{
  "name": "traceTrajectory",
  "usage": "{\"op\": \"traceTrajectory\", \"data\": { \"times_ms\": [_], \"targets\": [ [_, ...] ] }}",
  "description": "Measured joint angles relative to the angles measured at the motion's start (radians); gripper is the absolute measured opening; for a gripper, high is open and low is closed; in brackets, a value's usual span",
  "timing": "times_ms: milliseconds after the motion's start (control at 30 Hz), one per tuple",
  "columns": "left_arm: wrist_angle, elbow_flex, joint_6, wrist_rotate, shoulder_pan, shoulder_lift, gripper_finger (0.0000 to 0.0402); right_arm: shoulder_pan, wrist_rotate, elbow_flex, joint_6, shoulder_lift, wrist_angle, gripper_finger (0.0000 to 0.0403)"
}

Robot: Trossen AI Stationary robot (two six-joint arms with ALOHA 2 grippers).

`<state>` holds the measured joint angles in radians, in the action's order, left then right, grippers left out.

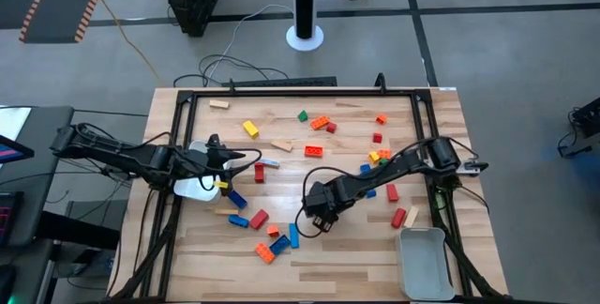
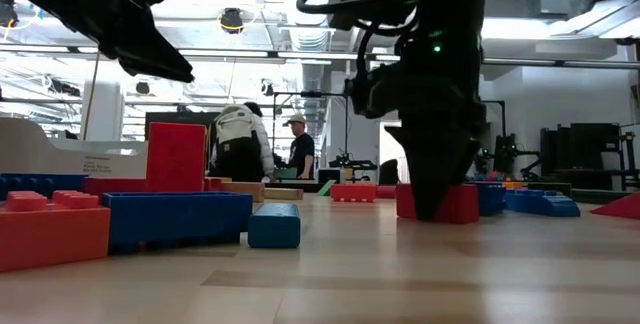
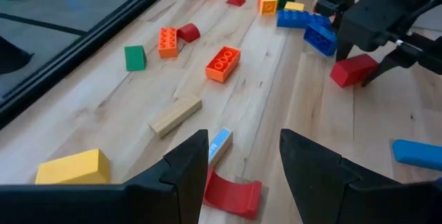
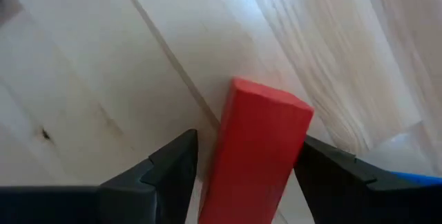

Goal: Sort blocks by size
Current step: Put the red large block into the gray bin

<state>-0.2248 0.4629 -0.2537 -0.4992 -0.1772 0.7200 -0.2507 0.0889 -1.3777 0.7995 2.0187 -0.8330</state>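
Note:
Several blocks lie scattered flat on the wooden table [image 1: 309, 248]. My right gripper [image 1: 319, 212] points down over a red block [image 4: 259, 148] that lies flat on the wood, and its open fingers stand on either side of the block's long sides. The same block shows in the low view [image 2: 462, 204] and in the left wrist view [image 3: 353, 70]. My left gripper [image 3: 243, 137] hovers open at the table's left [image 1: 242, 159] with nothing between its fingers. Below it lie a red curved block [image 3: 231, 193] and a tan bar [image 3: 175, 115]. My right gripper comes at the red block from above, with its fingers across the block. A strip of wood shows between one finger [image 4: 176, 162] and the block. The other finger [image 4: 324, 165] stands right at the block's long side [image 4: 297, 141]; whether it touches, I cannot tell.
A white tray [image 1: 422, 262] stands at the near right corner, and a white thing [image 1: 192, 187] sits under my left arm. Black rails [image 1: 183, 107] frame the table. Orange [image 3: 222, 63], yellow [image 3: 72, 167] and blue [image 3: 300, 18] blocks lie about. People stand far behind [image 2: 240, 144].

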Motion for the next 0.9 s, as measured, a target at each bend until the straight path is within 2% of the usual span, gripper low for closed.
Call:
{"op": "traceTrajectory", "data": {
  "times_ms": [100,267,533,733,900],
  "targets": [
    [-0.015,0.000,-0.012,0.000,0.000,0.000,0.0174,0.005,-0.013,0.000,-0.020,0.002,-0.001,0.0225],
    [-0.029,0.000,-0.022,0.000,0.000,0.000,0.0174,0.011,-0.015,0.000,-0.057,-0.003,-0.005,0.0154],
    [-0.030,0.000,-0.010,0.000,0.000,0.000,0.0174,0.011,-0.002,-0.027,-0.140,-0.039,-0.107,0.0154],
    [-0.015,0.000,0.043,-0.002,0.000,-0.001,0.0174,-0.008,0.109,-0.034,-0.229,-0.173,-0.088,0.0154],
    [-0.011,0.000,0.134,-0.014,0.000,-0.004,0.0174,-0.014,0.220,-0.034,-0.368,-0.264,0.064,0.0154]
  ]
}}
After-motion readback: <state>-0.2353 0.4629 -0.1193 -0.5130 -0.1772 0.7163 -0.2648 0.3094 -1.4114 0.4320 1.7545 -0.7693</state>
